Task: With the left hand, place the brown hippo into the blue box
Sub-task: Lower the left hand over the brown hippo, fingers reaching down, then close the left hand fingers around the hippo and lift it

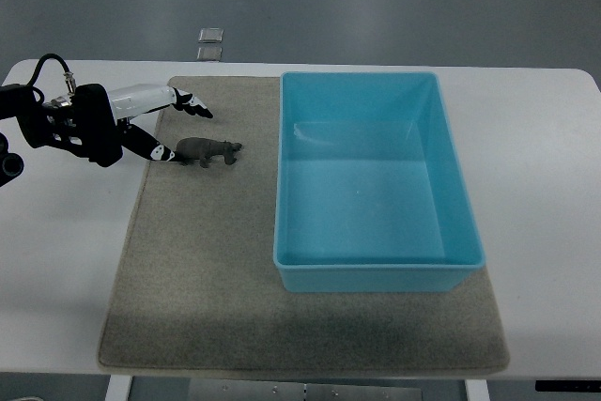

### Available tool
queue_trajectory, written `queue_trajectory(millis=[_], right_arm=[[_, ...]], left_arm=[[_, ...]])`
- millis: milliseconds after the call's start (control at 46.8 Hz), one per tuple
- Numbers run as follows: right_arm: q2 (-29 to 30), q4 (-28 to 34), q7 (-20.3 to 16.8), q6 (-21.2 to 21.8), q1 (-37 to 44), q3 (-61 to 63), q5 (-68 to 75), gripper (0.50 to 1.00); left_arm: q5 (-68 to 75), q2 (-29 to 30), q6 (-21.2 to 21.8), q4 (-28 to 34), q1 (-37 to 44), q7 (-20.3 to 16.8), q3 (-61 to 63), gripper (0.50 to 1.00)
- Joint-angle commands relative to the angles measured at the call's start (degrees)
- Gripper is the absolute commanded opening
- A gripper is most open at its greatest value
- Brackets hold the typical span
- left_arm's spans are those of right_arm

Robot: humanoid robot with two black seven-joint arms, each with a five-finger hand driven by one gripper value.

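The toy hippo (208, 151) lies on the mat (188, 269), left of centre, beside the blue box (376, 274). The left hand (155, 129), upper left, is spread, grasping nothing. Fingers should be closed squarely around the body before lifting.

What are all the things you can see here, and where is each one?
hippo: one, brown, on the mat left of the box, just right of the hand.
box: one, blue, empty, on the right part of the mat.
mat: one, grey-brown, spread over the table.
table: one, white, under everything.
small clear squares: two, on the grey floor beyond the table's far edge.
left hand: one, black and white, over the mat's far-left corner, fingers spread, one fingertip right by the hippo's rear; holding nothing.
Right hand: not in view.
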Motion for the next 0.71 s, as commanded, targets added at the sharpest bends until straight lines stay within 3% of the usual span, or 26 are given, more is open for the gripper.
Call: queue_trajectory(millis=[0,449,684], right_arm=[[0.00,0.00,0.00,-0.01,0.00,-0.01,-0.03,0.936],[0.00,0.00,0.00,-0.01,0.00,-0.01,0.06,0.936],[0.00,0.00,0.00,-0.01,0.00,-0.01,0.06,0.936]], left_arm=[[1.64,-0.53,0.83,0.58,-0.03,0.00,0.01,0.776],[2.52,-2.90,2.33,3.39,-0.03,-0.09,1.24,0.771],[3.75,-3.08,2.33,3.48,-0.12,-0.44,1.24,0.746]])
